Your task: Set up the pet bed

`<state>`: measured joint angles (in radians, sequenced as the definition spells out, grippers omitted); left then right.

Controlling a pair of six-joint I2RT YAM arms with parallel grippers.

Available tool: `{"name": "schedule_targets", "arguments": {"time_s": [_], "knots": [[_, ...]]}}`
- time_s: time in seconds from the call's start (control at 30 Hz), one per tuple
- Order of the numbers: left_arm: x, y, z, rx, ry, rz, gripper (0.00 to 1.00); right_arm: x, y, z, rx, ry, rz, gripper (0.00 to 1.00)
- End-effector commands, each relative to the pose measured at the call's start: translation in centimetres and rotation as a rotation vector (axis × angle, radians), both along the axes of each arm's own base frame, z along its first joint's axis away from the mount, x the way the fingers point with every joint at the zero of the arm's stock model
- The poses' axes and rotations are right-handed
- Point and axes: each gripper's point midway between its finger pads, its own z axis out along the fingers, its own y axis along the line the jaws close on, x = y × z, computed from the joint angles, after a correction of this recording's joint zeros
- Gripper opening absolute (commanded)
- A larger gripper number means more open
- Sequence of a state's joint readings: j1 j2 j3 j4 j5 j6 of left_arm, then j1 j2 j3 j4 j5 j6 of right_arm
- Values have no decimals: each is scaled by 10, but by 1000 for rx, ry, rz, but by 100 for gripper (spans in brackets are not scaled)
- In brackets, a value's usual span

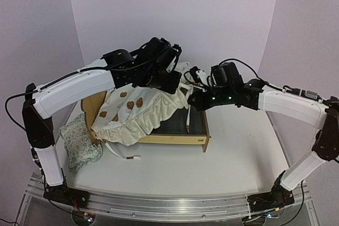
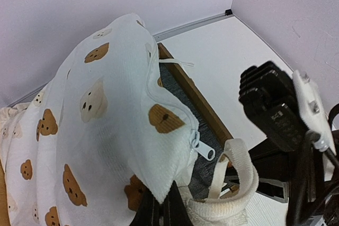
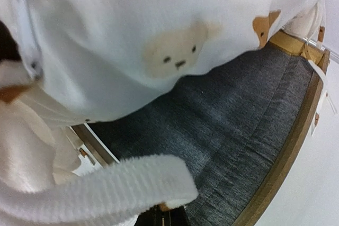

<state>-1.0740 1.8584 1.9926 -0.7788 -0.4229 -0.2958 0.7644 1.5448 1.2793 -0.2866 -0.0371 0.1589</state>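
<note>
Bed (image 1: 175, 139) sits mid-table (image 1: 238, 152), long axis left to right in the top view. The left end is buried under the cover (image 1: 135, 112). The right end is bare, with the grey base (image 1: 197, 123) showing.

Left gripper (image 1: 174, 84): jaws closed, pinching the cover's corner up off the bed. In the left wrist view the fabric runs straight into the fingertips, with the zipper pull (image 2: 204, 149) just beside them.

Right gripper (image 1: 193, 98): jaws closed. It looks clamped on the cover's edge next to a white tie (image 3: 106, 183), but the fingers are nearly hidden at the bottom of the right wrist view, so what it holds is a best guess.

Both grippers are close together over the back right part of the bed, with the cover hanging between them and down to the left.

Key relation: the bare base lies below both grippers and to the right of the left one. In the right wrist view it is directly under the lifted cover, running out to the wood rim (image 3: 288, 168). The right arm is nearer that bare end.

Likely next move: carry the held edge to the right along the bed's long axis, keeping it lifted above the rim.

Pillow (image 1: 79, 141) lies on the table just off the bed's left end, with no gripper near it.
</note>
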Motion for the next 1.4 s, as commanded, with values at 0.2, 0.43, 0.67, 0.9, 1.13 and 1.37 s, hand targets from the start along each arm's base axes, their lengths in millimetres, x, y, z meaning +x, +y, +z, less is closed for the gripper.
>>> {"name": "schedule_targets", "arguments": {"time_s": [0.2, 0.43, 0.67, 0.9, 1.13, 1.37], "knots": [[2, -3, 27, -85, -43, 4, 0, -15, -11, -16, 4, 72, -35, 0], [2, -6, 23, -84, -37, -3, 0, -21, -13, -17, 20, 115, -44, 0], [3, -8, 23, -85, -40, -7, 0, -26, -1, 24, 126, 141, -21, 0], [2, -9, 21, -82, -35, -14, 0, -30, -2, 17, 131, 190, -37, 0], [1, -7, 19, -77, -32, -12, 0, -33, -1, 2, 128, 252, -55, 0], [0, -6, 14, -74, -23, -11, 0, -28, -7, -35, 47, 281, -90, 0]]}}
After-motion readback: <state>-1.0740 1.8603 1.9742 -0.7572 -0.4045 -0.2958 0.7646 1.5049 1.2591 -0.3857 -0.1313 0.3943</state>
